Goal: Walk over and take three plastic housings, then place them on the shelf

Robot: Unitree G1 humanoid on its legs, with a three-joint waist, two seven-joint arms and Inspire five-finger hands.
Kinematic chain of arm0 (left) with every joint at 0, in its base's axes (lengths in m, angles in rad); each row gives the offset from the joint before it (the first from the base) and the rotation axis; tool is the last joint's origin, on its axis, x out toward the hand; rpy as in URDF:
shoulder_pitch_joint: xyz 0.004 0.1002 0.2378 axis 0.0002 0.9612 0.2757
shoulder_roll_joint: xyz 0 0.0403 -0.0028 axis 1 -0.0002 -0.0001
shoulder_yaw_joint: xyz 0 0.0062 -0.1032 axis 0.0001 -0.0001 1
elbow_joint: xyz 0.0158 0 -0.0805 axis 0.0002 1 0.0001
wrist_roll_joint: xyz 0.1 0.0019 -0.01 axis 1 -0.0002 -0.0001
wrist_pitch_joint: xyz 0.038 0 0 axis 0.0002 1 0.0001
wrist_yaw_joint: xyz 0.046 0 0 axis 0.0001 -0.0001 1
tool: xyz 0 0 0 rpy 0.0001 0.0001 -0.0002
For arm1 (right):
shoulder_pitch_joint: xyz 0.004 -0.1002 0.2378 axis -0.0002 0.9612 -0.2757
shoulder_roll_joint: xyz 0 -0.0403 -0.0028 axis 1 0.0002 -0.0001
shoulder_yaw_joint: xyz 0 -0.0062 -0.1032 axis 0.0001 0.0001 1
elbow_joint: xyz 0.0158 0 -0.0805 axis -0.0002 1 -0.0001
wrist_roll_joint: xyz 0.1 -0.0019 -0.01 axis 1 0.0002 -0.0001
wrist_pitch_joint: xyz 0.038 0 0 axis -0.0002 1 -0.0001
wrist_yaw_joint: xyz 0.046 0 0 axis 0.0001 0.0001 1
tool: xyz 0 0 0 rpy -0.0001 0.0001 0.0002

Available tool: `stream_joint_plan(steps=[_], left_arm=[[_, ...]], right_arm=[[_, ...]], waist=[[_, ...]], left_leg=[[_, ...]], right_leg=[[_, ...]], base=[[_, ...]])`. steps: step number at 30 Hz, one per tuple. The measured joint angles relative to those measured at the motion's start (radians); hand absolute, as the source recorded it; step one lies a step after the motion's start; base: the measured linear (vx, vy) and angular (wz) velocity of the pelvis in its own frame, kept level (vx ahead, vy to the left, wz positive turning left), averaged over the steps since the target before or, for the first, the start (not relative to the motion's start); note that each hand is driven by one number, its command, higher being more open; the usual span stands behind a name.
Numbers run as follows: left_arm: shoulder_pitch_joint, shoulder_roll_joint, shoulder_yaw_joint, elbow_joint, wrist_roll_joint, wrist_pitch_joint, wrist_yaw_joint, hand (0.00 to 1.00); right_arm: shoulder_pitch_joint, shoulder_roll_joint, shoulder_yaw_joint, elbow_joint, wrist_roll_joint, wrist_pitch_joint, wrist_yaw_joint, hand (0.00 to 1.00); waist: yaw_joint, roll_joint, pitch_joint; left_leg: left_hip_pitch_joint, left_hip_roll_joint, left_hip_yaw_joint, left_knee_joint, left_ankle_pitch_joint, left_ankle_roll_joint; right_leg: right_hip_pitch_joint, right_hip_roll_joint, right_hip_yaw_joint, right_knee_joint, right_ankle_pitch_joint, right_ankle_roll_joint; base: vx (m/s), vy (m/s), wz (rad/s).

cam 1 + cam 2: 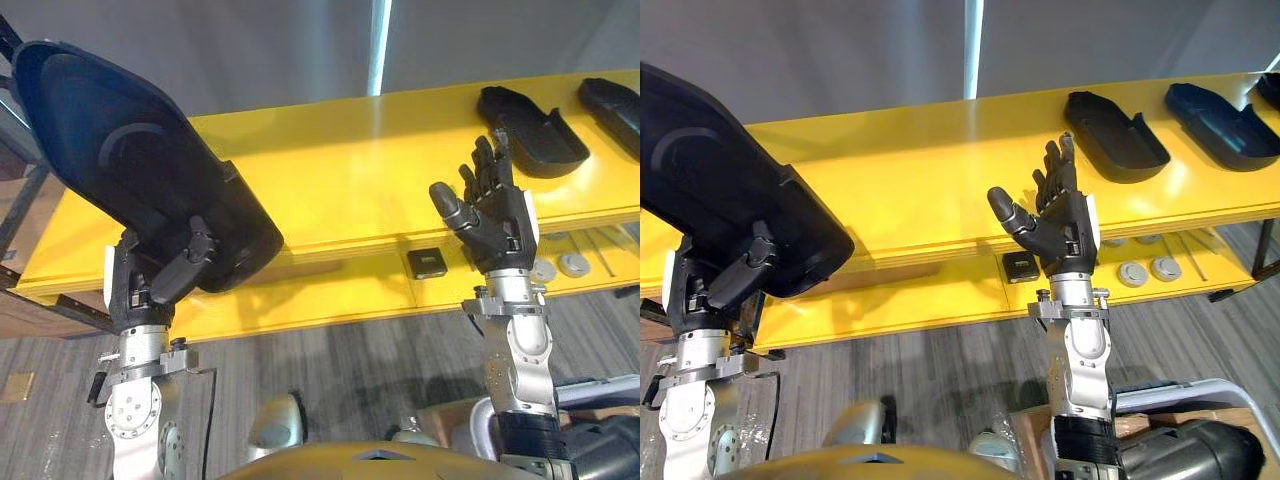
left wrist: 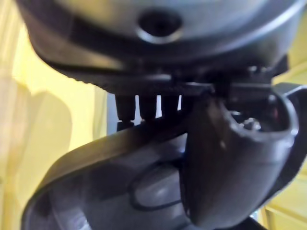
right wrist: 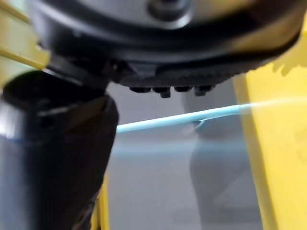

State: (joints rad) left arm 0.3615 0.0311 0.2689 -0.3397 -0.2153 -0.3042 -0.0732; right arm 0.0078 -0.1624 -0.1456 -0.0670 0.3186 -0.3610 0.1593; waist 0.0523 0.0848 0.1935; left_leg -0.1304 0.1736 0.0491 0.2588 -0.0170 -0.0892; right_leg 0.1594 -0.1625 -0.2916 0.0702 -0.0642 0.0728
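Note:
My left hand (image 1: 160,280) is shut on a large black plastic housing (image 1: 130,160), held tilted up above the left end of the yellow shelf (image 1: 340,190). In the left wrist view the thumb (image 2: 230,163) curls over the housing (image 2: 120,187). Three more black housings (image 1: 530,130) (image 1: 612,105) lie on the shelf's right part. My right hand (image 1: 495,215) is raised in front of the shelf's middle, open and holding nothing.
On the shelf's lower yellow level lie a small black square part (image 1: 427,262) and round grey discs (image 1: 573,264). Grey wood-pattern floor lies below. A grey wall with a pale blue vertical strip (image 1: 379,45) stands behind the shelf.

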Motion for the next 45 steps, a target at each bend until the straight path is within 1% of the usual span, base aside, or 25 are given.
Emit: stream_joint_plan(steps=[1, 2, 4, 5, 6, 7, 8, 9, 11, 12, 14, 15, 16, 19, 21, 23, 25, 28, 32, 35, 38, 39, 41, 42, 45], left_arm=[[0.001, -0.002, 0.001, -0.003, 0.0, 0.0, 0.002, 0.0], [-0.013, -0.001, 0.002, 0.008, 0.0, 0.001, 0.007, 0.0], [-0.017, 0.012, 0.004, 0.003, 0.001, 0.001, 0.019, 0.0], [-0.017, 0.015, 0.005, 0.003, 0.001, 0.002, 0.019, 0.0], [-0.018, 0.021, 0.011, 0.0, 0.008, 0.008, 0.017, 0.0], [-0.018, 0.024, 0.018, -0.01, 0.027, 0.024, 0.014, 0.0], [-0.018, 0.027, 0.02, -0.015, 0.026, 0.028, 0.008, 0.0], [-0.02, 0.029, 0.021, -0.026, 0.025, 0.031, 0.0, 0.0], [-0.05, 0.036, 0.014, -0.031, 0.022, 0.064, -0.008, 0.0], [-0.075, 0.048, 0.003, -0.03, 0.021, 0.089, -0.017, 0.0], [-0.137, 0.077, -0.026, -0.019, -0.005, 0.141, -0.027, 0.0], [-0.162, 0.089, -0.037, -0.009, -0.018, 0.156, -0.027, 0.0], [-0.231, 0.108, -0.06, 0.029, -0.033, 0.198, -0.024, 0.0], [-0.322, 0.13, -0.081, 0.101, -0.099, 0.258, -0.014, 0.0], [-0.394, 0.142, -0.094, 0.188, -0.131, 0.301, 0.016, 0.0], [-0.454, 0.15, -0.093, 0.282, -0.145, 0.335, 0.056, 0.0], [-0.529, 0.182, -0.089, 0.425, -0.179, 0.373, 0.113, 0.0], [-0.603, 0.196, -0.066, 0.576, -0.198, 0.409, 0.175, 0.0], [-0.672, 0.227, -0.035, 0.67, -0.25, 0.427, 0.215, 0.0], [-0.728, 0.267, -0.035, 0.738, -0.245, 0.456, 0.214, 0.0], [-0.74, 0.271, -0.037, 0.766, -0.244, 0.475, 0.189, 0.0], [-0.745, 0.271, -0.037, 0.769, -0.244, 0.491, 0.19, 1.0], [-0.75, 0.285, -0.037, 0.772, -0.245, 0.512, 0.181, 1.0], [-0.753, 0.301, -0.037, 0.776, -0.245, 0.538, 0.166, 1.0], [-0.759, 0.316, -0.037, 0.785, -0.245, 0.567, 0.133, 1.0]], right_arm=[[-0.001, -0.001, 0.0, 0.0, 0.0, -0.001, -0.008, 1.0], [0.005, 0.021, -0.001, 0.013, 0.001, -0.006, -0.028, 1.0], [0.026, 0.057, 0.001, 0.011, 0.001, -0.009, -0.055, 1.0], [0.027, 0.065, 0.002, 0.01, 0.002, -0.009, -0.062, 1.0], [0.03, 0.085, 0.002, 0.003, 0.003, -0.008, -0.073, 1.0], [0.048, 0.104, 0.012, -0.022, 0.002, -0.008, -0.085, 1.0], [0.061, 0.11, 0.02, -0.038, 0.002, -0.009, -0.087, 1.0], [0.082, 0.123, 0.04, -0.062, 0.001, -0.009, -0.089, 1.0], [0.114, 0.127, 0.058, -0.075, 0.001, -0.008, -0.086, 1.0], [0.129, 0.127, 0.069, -0.075, 0.001, -0.008, -0.085, 1.0], [0.148, 0.127, 0.077, -0.076, -0.001, 0.001, -0.079, 1.0], [0.152, 0.127, 0.077, -0.076, 0.0, 0.003, -0.079, 1.0], [0.171, 0.125, 0.077, -0.077, 0.001, 0.012, -0.068, 1.0], [0.205, 0.121, 0.079, -0.096, 0.001, 0.04, -0.039, 1.0], [0.232, 0.118, 0.084, -0.107, 0.002, 0.055, -0.017, 1.0], [0.243, 0.114, 0.095, -0.106, 0.003, 0.073, -0.006, 1.0], [0.262, 0.103, 0.126, -0.107, 0.005, 0.094, 0.023, 1.0], [0.288, 0.081, 0.173, -0.119, 0.029, 0.12, 0.077, 1.0], [0.313, 0.076, 0.232, -0.146, 0.048, 0.147, 0.13, 1.0], [0.319, 0.064, 0.276, -0.146, 0.053, 0.175, 0.159, 1.0], [0.339, 0.04, 0.319, -0.146, 0.063, 0.189, 0.179, 1.0], [0.34, 0.038, 0.334, -0.146, 0.063, 0.199, 0.18, 1.0], [0.341, 0.038, 0.352, -0.146, 0.082, 0.207, 0.178, 1.0], [0.341, 0.039, 0.361, -0.148, 0.082, 0.207, 0.178, 1.0], [0.353, 0.036, 0.372, -0.172, 0.081, 0.208, 0.175, 1.0]], waist=[[0.001, 0.012, -0.006], [-0.004, -0.005, -0.002], [-0.013, -0.048, -0.003], [-0.019, -0.056, -0.003], [-0.026, -0.064, -0.003], [-0.027, -0.064, -0.004], [-0.028, -0.065, -0.005], [-0.032, -0.066, -0.006], [-0.039, -0.063, -0.015], [-0.061, -0.063, -0.02], [-0.086, -0.06, -0.028], [-0.089, -0.059, -0.028], [-0.1, -0.056, -0.032], [-0.128, -0.054, -0.036], [-0.152, -0.051, -0.038], [-0.167, -0.047, -0.04], [-0.19, -0.044, -0.042], [-0.203, -0.04, -0.045], [-0.221, -0.035, -0.047], [-0.228, -0.029, -0.05], [-0.238, -0.02, -0.054], [-0.24, -0.018, -0.054], [-0.244, -0.011, -0.054], [-0.245, -0.005, -0.054], [-0.244, 0.001, -0.053]], left_leg=[[0.018, 0.008, -0.011, -0.024, 0.016, -0.032], [0.049, -0.022, 0.003, -0.043, -0.009, -0.047], [0.09, -0.084, 0.056, -0.097, -0.011, -0.011], [0.102, -0.098, 0.068, -0.107, -0.009, -0.002], [0.12, -0.115, 0.094, -0.116, -0.013, 0.01], [0.143, -0.123, 0.124, -0.127, -0.019, 0.016], [0.148, -0.123, 0.138, -0.127, -0.023, 0.016], [0.155, -0.117, 0.165, -0.127, -0.032, 0.015], [0.156, -0.106, 0.194, -0.127, -0.035, 0.011], [0.156, -0.094, 0.203, -0.127, -0.036, 0.008], [0.161, -0.073, 0.226, -0.135, -0.033, -0.003], [0.169, -0.07, 0.233, -0.145, -0.029, -0.004], [0.188, -0.062, 0.253, -0.169, -0.019, -0.009], [0.216, -0.057, 0.284, -0.211, -0.005, -0.015], [0.234, -0.054, 0.306, -0.237, 0.006, -0.019], [0.244, -0.05, 0.331, -0.259, 0.019, -0.022], [0.247, -0.038, 0.348, -0.279, 0.035, -0.03], [0.247, -0.022, 0.369, -0.301, 0.055, -0.04], [0.249, -0.012, 0.384, -0.304, 0.06, -0.043], [0.258, -0.013, 0.396, -0.306, 0.06, -0.043], [0.259, -0.013, 0.398, -0.308, 0.06, -0.043], [0.259, -0.013, 0.398, -0.308, 0.06, -0.043], [0.258, -0.013, 0.4, -0.308, 0.061, -0.043], [0.257, -0.012, 0.407, -0.308, 0.061, -0.043], [0.257, -0.013, 0.41, -0.308, 0.061, -0.043]], right_leg=[[-0.003, -0.004, 0.013, -0.001, -0.016, 0.036], [-0.001, -0.038, 0.033, 0.001, -0.014, 0.058], [-0.003, -0.109, 0.054, -0.003, -0.002, 0.072], [-0.003, -0.124, 0.054, -0.003, 0.003, 0.079], [-0.005, -0.146, 0.051, -0.002, 0.017, 0.099], [-0.008, -0.157, 0.052, -0.001, 0.029, 0.108], [-0.012, -0.159, 0.052, -0.001, 0.032, 0.107], [-0.024, -0.159, 0.054, -0.002, 0.039, 0.112], [-0.04, -0.146, 0.062, -0.007, 0.055, 0.108], [-0.04, -0.135, 0.065, -0.02, 0.065, 0.105], [-0.055, -0.113, 0.078, -0.027, 0.081, 0.093], [-0.057, -0.109, 0.078, -0.029, 0.085, 0.094], [-0.056, -0.097, 0.083, -0.047, 0.101, 0.086], [-0.057, -0.085, 0.103, -0.067, 0.114, 0.08], [-0.061, -0.079, 0.114, -0.073, 0.115, 0.081], [-0.074, -0.071, 0.132, -0.073, 0.115, 0.081], [-0.092, -0.055, 0.145, -0.073, 0.115, 0.081], [-0.116, -0.033, 0.163, -0.072, 0.118, 0.076], [-0.126, -0.022, 0.177, -0.069, 0.118, 0.075], [-0.127, -0.021, 0.191, -0.068, 0.118, 0.075], [-0.129, -0.021, 0.193, -0.068, 0.118, 0.075], [-0.129, -0.02, 0.193, -0.068, 0.118, 0.075], [-0.131, -0.02, 0.195, -0.066, 0.118, 0.075], [-0.14, -0.019, 0.202, -0.061, 0.118, 0.075], [-0.142, -0.019, 0.206, -0.057, 0.117, 0.075]], base=[[0.1, 0.387, -0.58], [0.06, 0.306, -0.5], [0.06, 0.278, -0.42], [0.06, 0.277, -0.38], [0.04, 0.21, -0.51], [0.02, 0.173, -0.57], [0.02, 0.075, -0.69], [0.01, 0.027, -0.66], [0.02, 0.006, -0.53], [0.02, -0.025, -0.32], [0.0, -0.042, -0.34], [-0.02, -0.038, -0.42], [-0.02, -0.032, -0.38], [-0.03, -0.027, -0.37], [-0.03, -0.021, -0.3], [-0.04, -0.032, -0.29], [-0.04, -0.051, -0.2], [-0.03, -0.057, -0.19], [-0.01, -0.03, -0.11], [-0.01, 0.001, -0.11], [-0.01, 0.001, -0.02], [0.0, 0.0, 0.0], [-0.01, -0.002, -0.04], [-0.02, -0.001, -0.09], [-0.01, 0.0, -0.03]])
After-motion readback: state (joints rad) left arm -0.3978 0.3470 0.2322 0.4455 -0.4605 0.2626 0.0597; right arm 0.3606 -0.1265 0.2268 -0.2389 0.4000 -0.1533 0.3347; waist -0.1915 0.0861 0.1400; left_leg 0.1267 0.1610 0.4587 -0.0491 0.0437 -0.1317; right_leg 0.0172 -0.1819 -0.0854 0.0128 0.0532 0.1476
